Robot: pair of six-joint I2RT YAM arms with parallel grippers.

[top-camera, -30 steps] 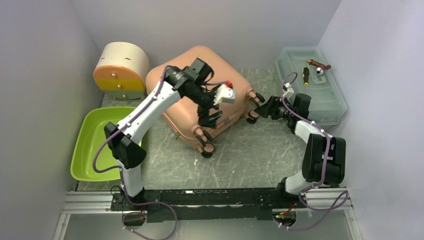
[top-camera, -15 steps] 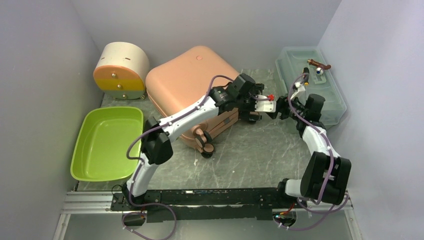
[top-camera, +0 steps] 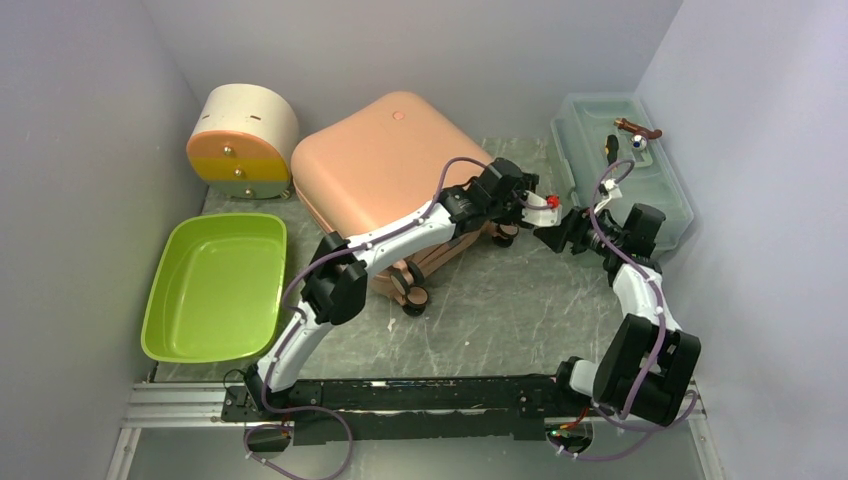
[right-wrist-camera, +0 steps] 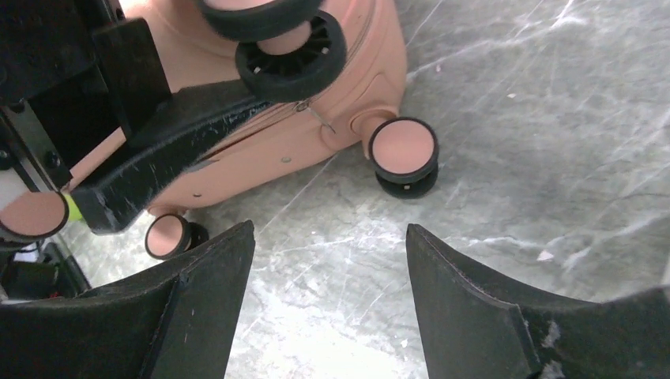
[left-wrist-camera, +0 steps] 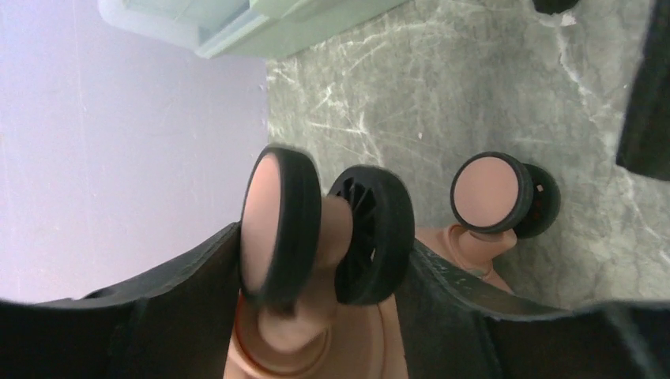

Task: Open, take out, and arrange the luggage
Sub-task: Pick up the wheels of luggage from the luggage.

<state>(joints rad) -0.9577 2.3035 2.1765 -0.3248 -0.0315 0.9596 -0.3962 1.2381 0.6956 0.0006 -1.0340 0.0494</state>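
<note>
The salmon-pink luggage [top-camera: 385, 165] lies flat and zipped shut at the far middle of the marble table [right-wrist-camera: 513, 158], wheels facing right. The left gripper [left-wrist-camera: 324, 253] has crossed over and is closed around a twin wheel [left-wrist-camera: 367, 233] at the case's right end, a finger against each tyre. The right gripper [right-wrist-camera: 329, 230] hangs just to the right with its jaws spread wide and nothing but bare table between them.

The hold looks like the weak point. The wheel sits on a swivel caster, so a pull may only turn it or roll it out of the fingers. If the grip does hold, the whole shut case may slide instead of coming open.

The two wrists are also very close together at this corner, so a move by either arm risks a knock. The grey-green toolbox [top-camera: 590, 115] along the right wall leaves the right arm little room to back away.
</note>
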